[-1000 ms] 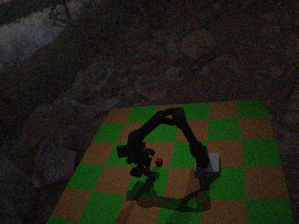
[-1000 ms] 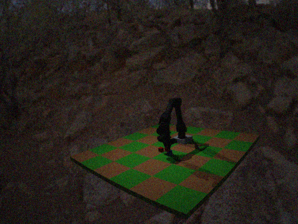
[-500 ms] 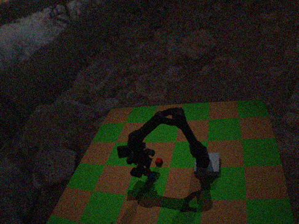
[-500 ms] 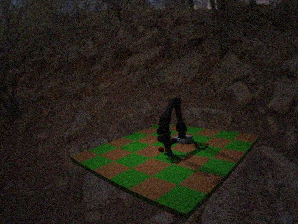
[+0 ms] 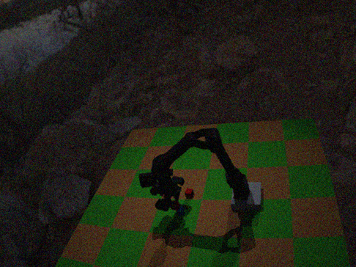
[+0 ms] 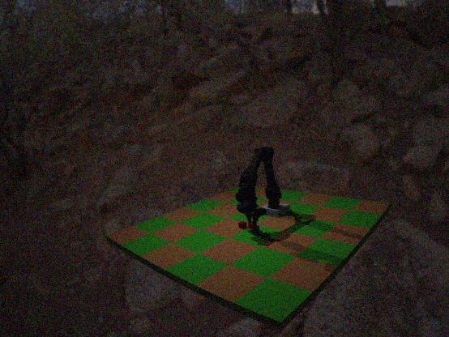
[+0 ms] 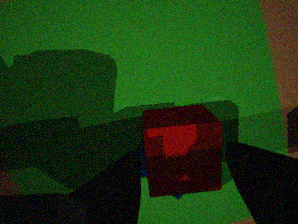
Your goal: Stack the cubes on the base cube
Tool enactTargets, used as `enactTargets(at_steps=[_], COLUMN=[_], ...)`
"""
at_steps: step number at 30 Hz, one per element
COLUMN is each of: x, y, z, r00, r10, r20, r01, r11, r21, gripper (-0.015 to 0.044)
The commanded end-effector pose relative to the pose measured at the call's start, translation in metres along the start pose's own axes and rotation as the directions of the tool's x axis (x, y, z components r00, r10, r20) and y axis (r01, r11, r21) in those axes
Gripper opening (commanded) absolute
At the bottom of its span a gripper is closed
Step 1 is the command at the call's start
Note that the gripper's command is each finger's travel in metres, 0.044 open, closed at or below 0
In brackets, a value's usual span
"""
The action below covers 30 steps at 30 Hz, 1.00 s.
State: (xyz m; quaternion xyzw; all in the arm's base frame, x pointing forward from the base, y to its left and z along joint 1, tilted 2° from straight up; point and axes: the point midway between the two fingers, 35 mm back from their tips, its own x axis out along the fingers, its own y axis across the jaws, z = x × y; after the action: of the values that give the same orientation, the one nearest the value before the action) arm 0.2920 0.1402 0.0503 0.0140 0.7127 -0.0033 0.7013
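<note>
One red cube (image 5: 175,205) (image 6: 251,225) (image 7: 184,165) sits between my fingertips on the blue base cube (image 5: 181,210) (image 6: 256,230) (image 7: 144,166), which shows only in small parts at the red cube's left and lower edge in the wrist view. Most of the base cube's top is hidden, so the exact overlap is unclear. My gripper (image 5: 174,202) (image 7: 182,155) is open, with a narrow gap between each finger and the red cube. The other red cube (image 5: 189,193) (image 6: 242,224) stands on the checkered board beside the base cube, to its upper right in the top view.
The checkered board (image 5: 310,217) (image 6: 269,300) (image 7: 200,55) carries everything. The arm's light base plate (image 5: 256,193) (image 6: 280,211) stands right of the cubes in the top view. Dark arm shadows fall around the base cube. A dark shape shows at the wrist view's right edge.
</note>
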Motion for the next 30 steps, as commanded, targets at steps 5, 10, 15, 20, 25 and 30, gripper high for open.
enactTargets(at_steps=[5, 10, 15, 20, 25, 30], x=[-0.014, -0.021, -0.025, -0.024, -0.03, -0.036], y=[0.001, 0.001, 0.001, -0.002, -0.018, -0.035], z=[0.001, 0.001, 0.001, 0.001, 0.002, 0.002], r00=[1.0, 1.0, 1.0, 1.0, 1.0, 1.0], r10=[0.004, 0.004, 0.004, 0.002, 0.001, 0.001], r20=[0.009, 0.009, 0.009, 0.004, 0.005, 0.006], r01=[-0.004, -0.004, -0.004, -0.002, 0.0, 0.002], r11=[1.0, 1.0, 1.0, 1.0, 0.969, 0.889], r21=[-0.001, -0.001, -0.001, -0.029, -0.245, -0.457], gripper=[0.0205, 0.0205, 0.0205, 0.0258, 0.0265, 0.0265])
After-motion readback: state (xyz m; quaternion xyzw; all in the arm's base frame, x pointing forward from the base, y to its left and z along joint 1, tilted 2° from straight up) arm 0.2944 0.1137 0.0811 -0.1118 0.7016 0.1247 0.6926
